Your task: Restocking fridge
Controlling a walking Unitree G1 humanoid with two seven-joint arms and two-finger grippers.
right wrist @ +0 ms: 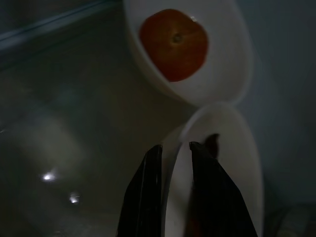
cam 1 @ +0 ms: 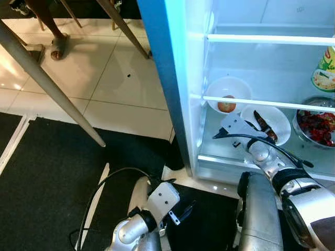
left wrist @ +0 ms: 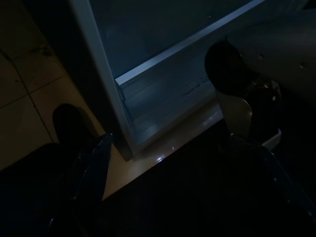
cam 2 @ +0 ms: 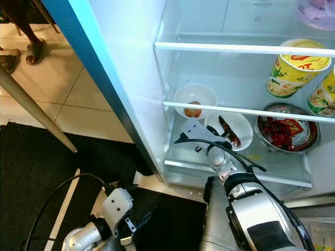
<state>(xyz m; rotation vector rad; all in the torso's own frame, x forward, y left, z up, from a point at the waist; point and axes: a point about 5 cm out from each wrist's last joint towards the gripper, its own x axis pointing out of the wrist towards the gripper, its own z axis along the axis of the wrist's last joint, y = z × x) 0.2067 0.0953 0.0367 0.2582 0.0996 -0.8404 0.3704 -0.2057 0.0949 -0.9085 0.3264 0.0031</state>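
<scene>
The fridge (cam 1: 209, 157) stands open before me. On its lower shelf a white bowl (cam 1: 277, 119) holds a dark red piece (cam 1: 264, 127). My right gripper (right wrist: 174, 147) reaches in and is shut on that bowl's (right wrist: 232, 163) near rim, one finger inside and one outside. Just behind it, a second white bowl (right wrist: 222, 84) holds a tomato (right wrist: 173, 43). My left gripper (cam 1: 180, 212) hangs low over the black mat in front of the fridge, and its fingers (left wrist: 94, 163) stand wide apart with nothing between them.
A metal bowl of red food (cam 2: 285, 130) sits to the right on the same shelf, and yellow cups (cam 2: 293, 68) stand on the shelf above. The blue door edge (cam 1: 162, 68) is to my left. Table legs (cam 1: 52, 89) and a person's sandalled foot (cam 1: 58, 47) are on the tiles.
</scene>
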